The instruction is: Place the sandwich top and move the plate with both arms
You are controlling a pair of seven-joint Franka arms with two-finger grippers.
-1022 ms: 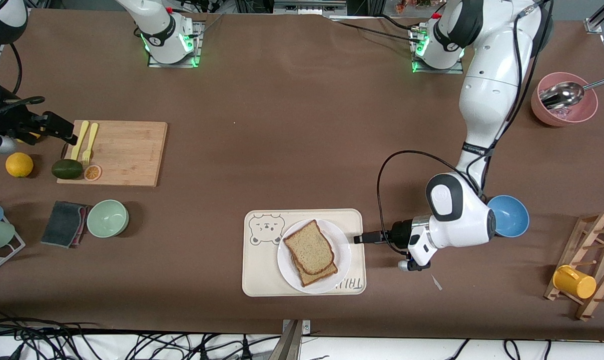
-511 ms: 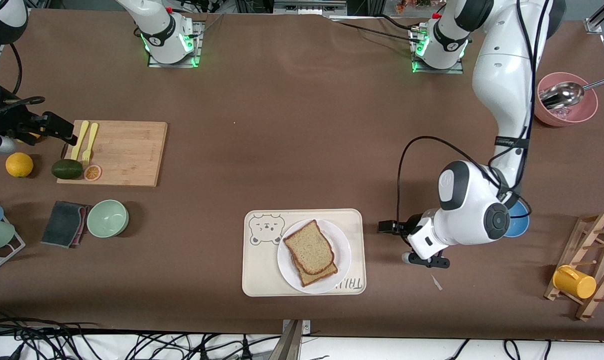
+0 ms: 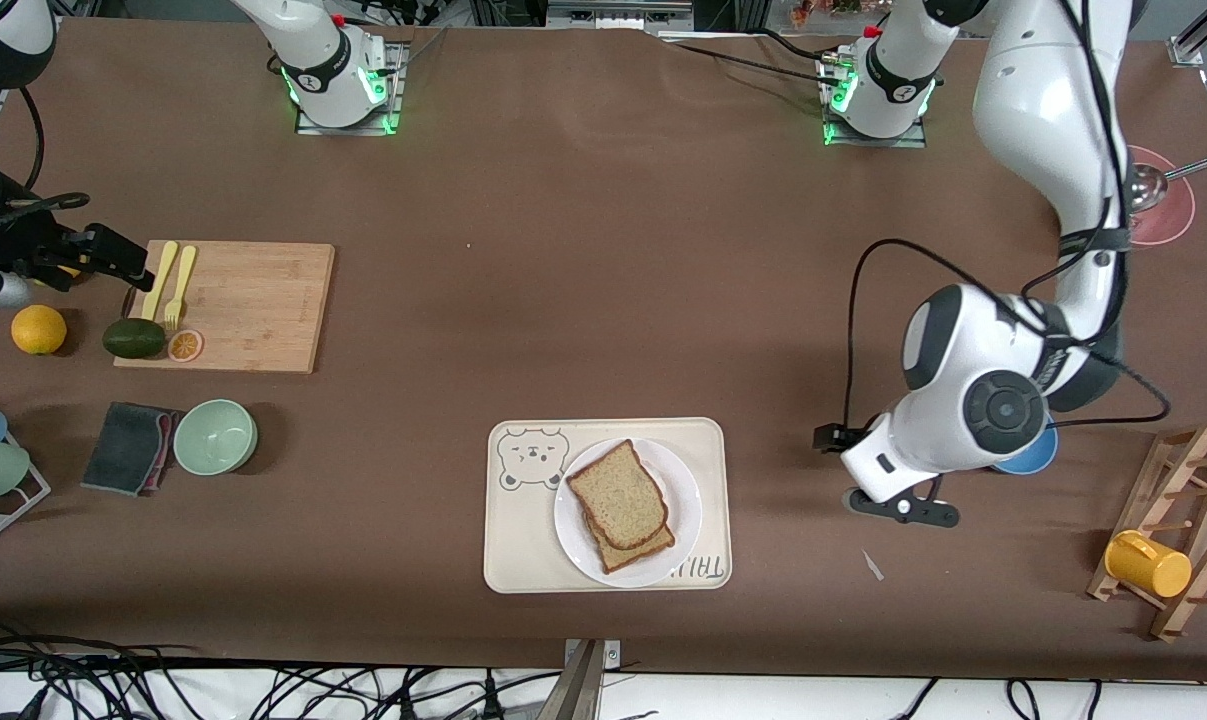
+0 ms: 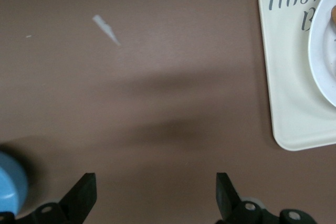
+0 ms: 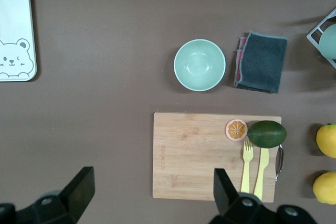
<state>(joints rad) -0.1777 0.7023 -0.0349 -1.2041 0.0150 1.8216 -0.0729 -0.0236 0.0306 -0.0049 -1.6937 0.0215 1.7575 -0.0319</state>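
Sandwich top (image 3: pixel 617 493) already on lower slice, on white plate (image 3: pixel 685 520) in bear tray (image 3: pixel 523 540). Left gripper (image 4: pixel 155 195) over bare table, right gripper (image 5: pixel 149 195) over cutting board (image 3: pixel 253 305), both released, empty. Left gripper draws up and away from plate, right stays still.

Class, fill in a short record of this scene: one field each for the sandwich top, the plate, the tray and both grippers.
sandwich top: lies on a darker slice, on the plate
plate: on the tray
tray: cream, bear drawing, near the front camera
left gripper: open, empty, over bare table beside the tray
right gripper: open, empty, waits over the cutting board
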